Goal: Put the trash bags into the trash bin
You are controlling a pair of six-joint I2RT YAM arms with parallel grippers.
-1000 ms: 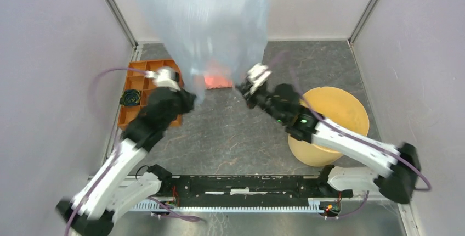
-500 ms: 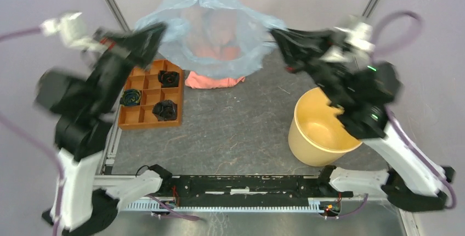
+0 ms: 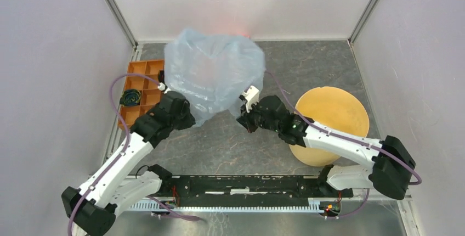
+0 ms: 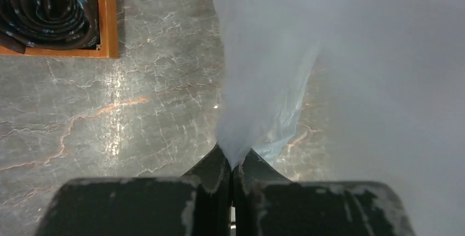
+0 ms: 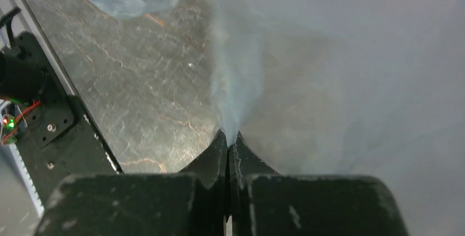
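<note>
**Bag pinched by both arms, outside the bin**

The left fingers point(image 4: 213, 166) are closed on a pinch of the trash bag point(image 3: 211, 74). The right fingers point(image 5: 211, 159) are likewise closed on its film. The bag billows between the two arms above the counter point(image 3: 230, 142), to the left of the trash bin point(image 3: 334, 107) and apart from it. An orange tray point(image 3: 137, 79) sits at the counter's left edge.

Both arms reach inward, jaws clamped.
The left gripper point(image 3: 192, 116) and right gripper point(image 3: 245, 119) angle toward each other over the middle of the grey marbled table point(image 3: 230, 142), each pinching the translucent bluish-grey plastic trash bag point(image 3: 211, 77).
</note>
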